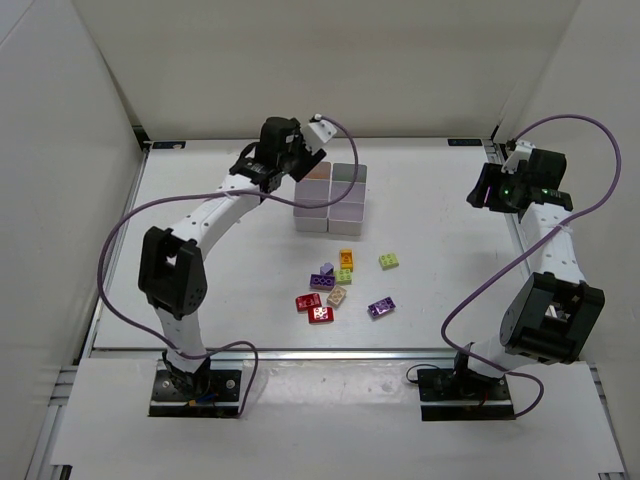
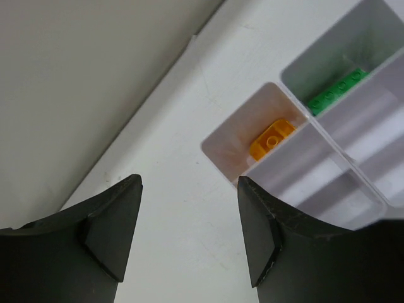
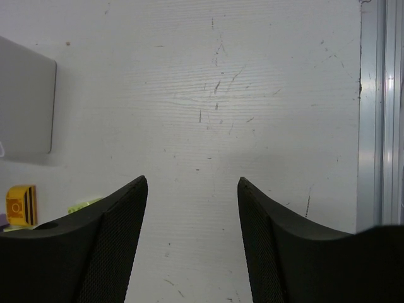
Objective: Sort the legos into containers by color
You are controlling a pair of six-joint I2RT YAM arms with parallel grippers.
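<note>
The containers (image 1: 330, 197) form a white block at the table's back centre. My left gripper (image 1: 290, 160) hovers at its back-left corner, open and empty (image 2: 189, 183), over bare table beside the block. In the left wrist view an orange brick (image 2: 271, 140) lies in the nearest compartment and a green brick (image 2: 338, 89) in the one beyond. Loose legos lie in front of the block: orange (image 1: 346, 258), lime (image 1: 389, 261), lime (image 1: 343, 275), purple (image 1: 322, 281), tan (image 1: 337, 295), two red (image 1: 315, 307), purple (image 1: 381, 308). My right gripper (image 1: 492, 188) is at the far right, open (image 3: 192, 182) over bare table.
White walls enclose the table on three sides. An aluminium rail (image 3: 379, 113) runs along the table's right edge near my right gripper. In the right wrist view the containers' side (image 3: 25, 104) and the orange brick (image 3: 21, 205) show at the left.
</note>
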